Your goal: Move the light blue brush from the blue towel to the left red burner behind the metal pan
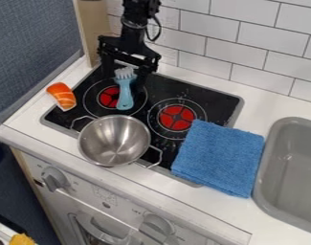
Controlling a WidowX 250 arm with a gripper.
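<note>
The black gripper [124, 80] hangs over the back left of the stove, pointing down, its two fingers spread wide. Between them in this view is a light blue brush [125, 94], bristle end toward the back wall and handle toward the front. Whether the fingers touch the brush cannot be told. In front of the brush stands a silver metal pot [114, 140] with two wire handles, empty inside. An orange and white sushi toy [61, 96] lies on the counter left of the stove. A folded blue cloth [219, 157] covers the stove's right front corner.
The black stove top [208, 98] has red burner markings. To the right is a grey sink [292, 172]. White tiles [234, 50] rise behind the counter, and a wooden post [94, 28] stands at the back left. Knobs [54, 179] line the front panel below.
</note>
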